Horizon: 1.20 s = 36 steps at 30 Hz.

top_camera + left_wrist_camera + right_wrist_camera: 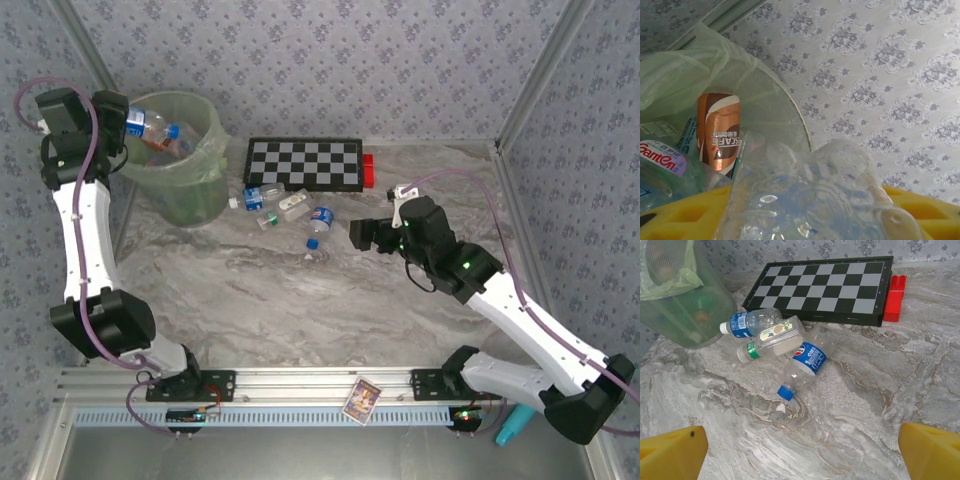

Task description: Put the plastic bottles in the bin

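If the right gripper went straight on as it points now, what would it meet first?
Most likely the blue-capped bottle lying nearest, its cap toward the open right gripper. Angled downward, it might touch the table first; depth is unclear.

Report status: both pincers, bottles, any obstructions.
Left pincer shut on clear bottle over bin. Right pincer open, facing three loose bottles on table. Checkerboard behind them, not blocking.
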Available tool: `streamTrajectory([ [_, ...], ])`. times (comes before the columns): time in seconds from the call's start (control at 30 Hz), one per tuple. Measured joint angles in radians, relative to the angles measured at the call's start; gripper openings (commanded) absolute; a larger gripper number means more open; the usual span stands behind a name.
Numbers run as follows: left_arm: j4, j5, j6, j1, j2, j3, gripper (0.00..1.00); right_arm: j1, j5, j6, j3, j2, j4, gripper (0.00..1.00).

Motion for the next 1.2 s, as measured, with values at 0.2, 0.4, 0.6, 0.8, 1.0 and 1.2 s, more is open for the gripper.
streamTrajectory([
  [0.2,0.025,-0.026,-0.104,-0.001,0.056,0.008,0.61,0.000,0.000,0.000,0.000,0.000,0.000,0.99],
  [0.4,0.055,-0.027,-0.185,-0.012,0.172,0.084,0.61,0.000,0.000,0.000,0.000,0.004,-0.001,0.99],
  [0.6,0.013,-0.008,-0.205,-0.046,0.321,0.243,0.69,0.000,0.004,0.000,0.000,0.001,-0.013,0.99],
  [0.8,-0.056,0.002,-0.216,-0.070,0.375,0.325,0.89,0.001,0.016,0.000,0.000,-0.016,-0.026,0.99],
  [1.0,-0.119,-0.028,-0.206,-0.071,0.373,0.340,0.91,0.001,0.028,0.000,0.000,-0.036,-0.034,1.00],
  [1.2,-0.165,-0.067,-0.178,-0.071,0.346,0.340,0.92,0.001,0.031,0.000,0.013,-0.032,-0.043,1.00],
])
